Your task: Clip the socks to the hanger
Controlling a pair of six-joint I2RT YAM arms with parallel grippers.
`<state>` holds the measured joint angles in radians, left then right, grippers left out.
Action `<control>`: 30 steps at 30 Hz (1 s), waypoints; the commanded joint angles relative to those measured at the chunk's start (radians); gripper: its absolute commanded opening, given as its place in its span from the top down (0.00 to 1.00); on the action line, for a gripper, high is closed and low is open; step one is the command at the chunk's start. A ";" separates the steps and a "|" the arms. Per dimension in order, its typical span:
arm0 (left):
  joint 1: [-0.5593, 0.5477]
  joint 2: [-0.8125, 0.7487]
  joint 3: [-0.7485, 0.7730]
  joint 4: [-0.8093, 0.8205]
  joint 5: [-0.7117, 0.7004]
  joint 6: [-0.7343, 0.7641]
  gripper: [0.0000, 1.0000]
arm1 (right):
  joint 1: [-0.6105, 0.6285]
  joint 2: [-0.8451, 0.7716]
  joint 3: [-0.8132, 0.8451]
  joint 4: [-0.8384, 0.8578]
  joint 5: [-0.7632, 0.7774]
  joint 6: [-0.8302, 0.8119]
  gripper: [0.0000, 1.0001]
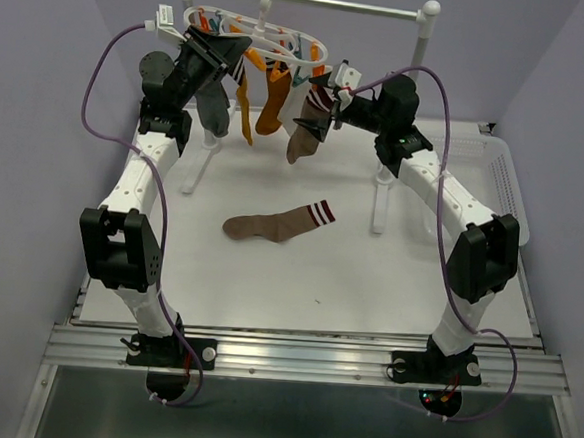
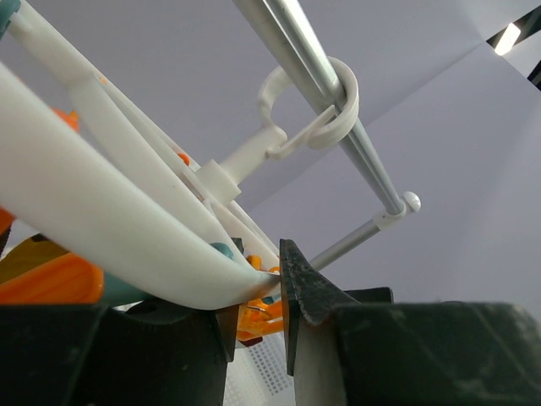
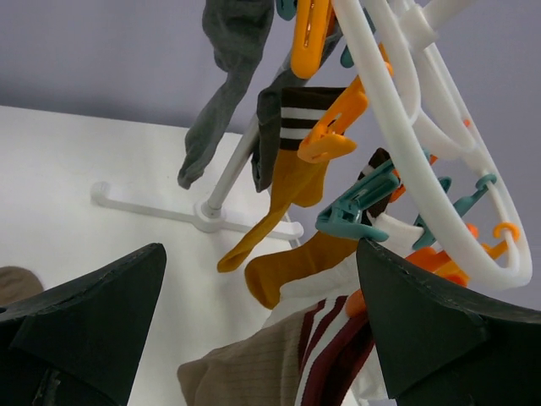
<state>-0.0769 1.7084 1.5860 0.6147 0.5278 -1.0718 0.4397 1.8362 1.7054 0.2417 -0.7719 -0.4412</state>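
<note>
Left gripper point(image 2: 262, 313): narrow, pinching the white hanger point(image 2: 101, 211) rim, top centre of the overhead view.
Right gripper point(image 3: 261, 245): jaws wide, hanging striped sock point(image 3: 279, 364) between them.
Also hanging: grey sock point(image 1: 214, 108), mustard socks point(image 1: 272, 102).
Table point(image 1: 417, 288): brown sock point(image 1: 272, 223) flat, mid-frame.

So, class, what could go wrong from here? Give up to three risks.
1. The left gripper pinches the hanger by its ring's edge, and it hangs from the rail by one hook; a tug might tilt or unhook it.
2. The right gripper is open around the brown striped sock; whether a clip holds it is unclear, so it may drop.
3. Its fingers sit near a teal clip and could snag it.
</note>
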 commanded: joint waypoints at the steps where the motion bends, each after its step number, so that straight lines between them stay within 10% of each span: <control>1: 0.003 -0.023 0.005 0.060 0.047 0.007 0.71 | 0.002 0.032 0.072 0.079 0.043 0.009 0.01; 30: 0.008 0.007 0.028 0.068 0.081 0.001 0.77 | 0.002 0.066 0.074 0.186 0.164 -0.087 0.54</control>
<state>-0.0746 1.7138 1.5860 0.6403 0.5663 -1.0763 0.4397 1.9198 1.7767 0.3027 -0.6167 -0.5255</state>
